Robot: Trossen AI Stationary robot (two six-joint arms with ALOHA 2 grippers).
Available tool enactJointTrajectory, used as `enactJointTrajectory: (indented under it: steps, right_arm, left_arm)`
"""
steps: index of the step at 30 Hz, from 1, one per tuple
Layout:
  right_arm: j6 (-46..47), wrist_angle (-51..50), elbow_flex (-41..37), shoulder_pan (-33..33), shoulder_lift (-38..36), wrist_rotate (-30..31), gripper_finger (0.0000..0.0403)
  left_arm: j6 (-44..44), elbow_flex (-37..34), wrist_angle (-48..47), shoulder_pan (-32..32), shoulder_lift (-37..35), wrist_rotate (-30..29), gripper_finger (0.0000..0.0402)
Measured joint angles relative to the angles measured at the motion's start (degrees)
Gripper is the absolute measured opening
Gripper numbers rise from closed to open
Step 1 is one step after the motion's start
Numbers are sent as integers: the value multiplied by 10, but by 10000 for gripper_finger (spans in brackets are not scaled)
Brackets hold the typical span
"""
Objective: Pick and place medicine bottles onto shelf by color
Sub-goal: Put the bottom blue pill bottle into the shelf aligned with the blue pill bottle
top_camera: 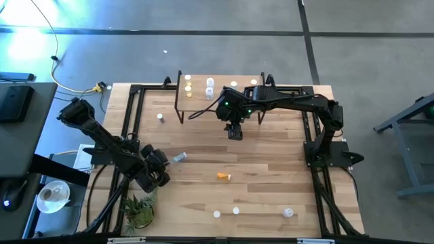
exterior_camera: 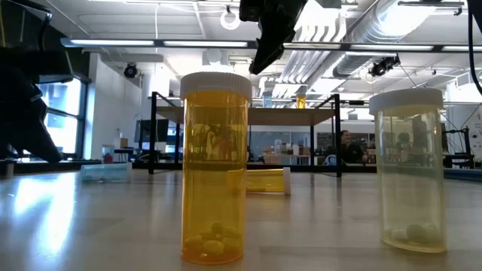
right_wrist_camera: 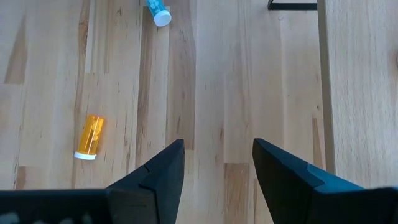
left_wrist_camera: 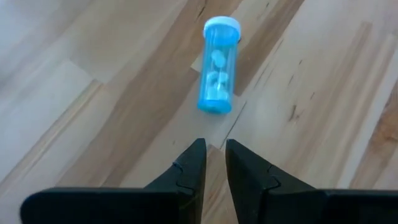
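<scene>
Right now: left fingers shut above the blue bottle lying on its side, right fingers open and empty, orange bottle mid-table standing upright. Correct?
One thing is off. The orange bottle is not upright: the right wrist view shows it lying on its side on the table. The rest holds: left gripper shut above the lying blue bottle, right gripper open and empty.

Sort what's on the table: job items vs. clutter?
Job:
shelf, with bottles already on it
blue bottle, lying in front of the shut left claw
orange bottle, lying mid-table
upright bottles at the near edge
white bottle by the shelf

Clutter:
plant
</scene>
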Motion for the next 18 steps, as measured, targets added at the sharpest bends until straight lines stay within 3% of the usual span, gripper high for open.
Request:
enactJointTrajectory:
  steps: [4, 8, 12, 18]
  right_arm:
    - [0, 0, 0, 0, 0, 0, 181]
    - [0, 0, 0, 0, 0, 0, 181]
    - [-1, 0, 0, 0, 0, 0, 181]
    - [-1, 0, 0, 0, 0, 0, 181]
  left_arm:
    - [17, 0, 3, 29, 0, 6, 54]
    - [62, 0, 17, 67, -1, 53, 70]
    - [104, 15, 16, 106, -4, 105, 106]
    - [204, 59, 16, 154, -4, 138, 178]
